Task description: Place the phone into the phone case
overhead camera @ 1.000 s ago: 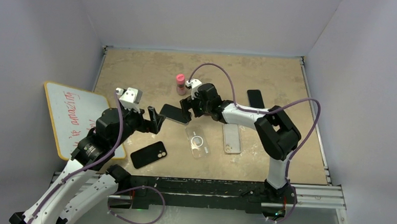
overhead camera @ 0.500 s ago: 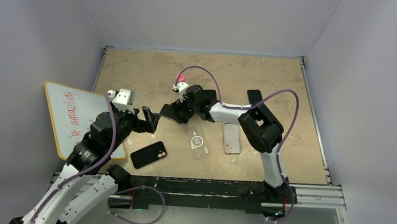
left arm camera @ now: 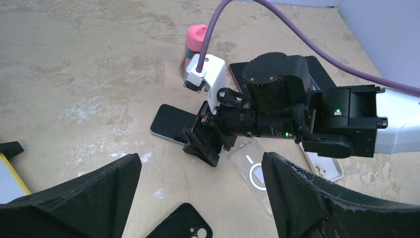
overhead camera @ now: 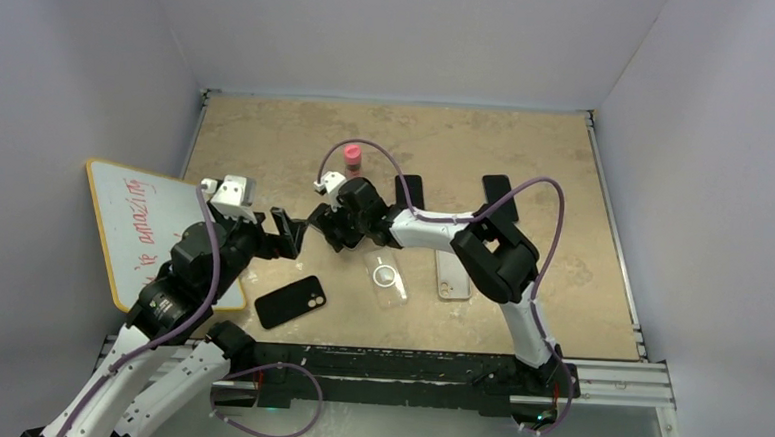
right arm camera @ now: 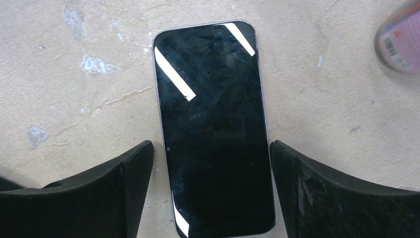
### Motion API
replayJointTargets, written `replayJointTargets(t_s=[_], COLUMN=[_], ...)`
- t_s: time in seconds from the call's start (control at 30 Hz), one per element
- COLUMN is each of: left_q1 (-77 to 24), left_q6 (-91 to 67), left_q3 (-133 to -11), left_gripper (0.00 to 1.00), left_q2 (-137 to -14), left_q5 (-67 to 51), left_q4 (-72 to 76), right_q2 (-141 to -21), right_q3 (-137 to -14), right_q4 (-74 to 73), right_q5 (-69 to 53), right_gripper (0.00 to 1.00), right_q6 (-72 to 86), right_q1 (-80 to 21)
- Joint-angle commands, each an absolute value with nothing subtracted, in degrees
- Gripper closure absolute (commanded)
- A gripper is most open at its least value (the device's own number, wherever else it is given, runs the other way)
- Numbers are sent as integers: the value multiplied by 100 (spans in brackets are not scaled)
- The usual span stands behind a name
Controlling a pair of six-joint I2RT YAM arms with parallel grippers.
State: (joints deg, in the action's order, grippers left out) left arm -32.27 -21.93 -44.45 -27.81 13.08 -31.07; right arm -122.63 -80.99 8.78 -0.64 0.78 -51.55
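Black phone [right arm camera: 212, 114] within right end effector [right arm camera: 210, 148]

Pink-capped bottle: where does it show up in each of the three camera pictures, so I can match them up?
Top external: the pink-capped bottle stands near the middle, in the upper half, just beyond the right gripper.
Left wrist: top centre, behind the right gripper.
Right wrist: only its edge, at the upper right border, right of the phone.
Shared landmark: the right gripper, which shows in all three.
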Motion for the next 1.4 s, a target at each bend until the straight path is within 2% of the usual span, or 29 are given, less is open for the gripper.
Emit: replayJointTargets(t_s=[0.0, 0.23, 0.67, 1.37], left_q1=[-3212, -3208, -3208, -3214], left_q6=[-2250, -2275, -2311, -2441], left_q3=[-4546, -4535, -4547, -4576], left_gripper=[3, 3, 4, 5], left_q2=[-2720, -2679, -2712, -2786], left_q5=[1466, 1529, 1653, 1893], left_q4=[-3067, -3087, -3152, -3330], right_q2=[-12303, -12468, -12274, -11303], right_q3=[-8264, -8454, -8096, -7527], right_q4=[592, 502, 809, 610], right_q5=[287, 383, 708, 747], right_gripper=[15, 22, 48, 60], right_q6=[74, 151, 829, 2386], right_q1=[-5329, -5341, -5379, -5379])
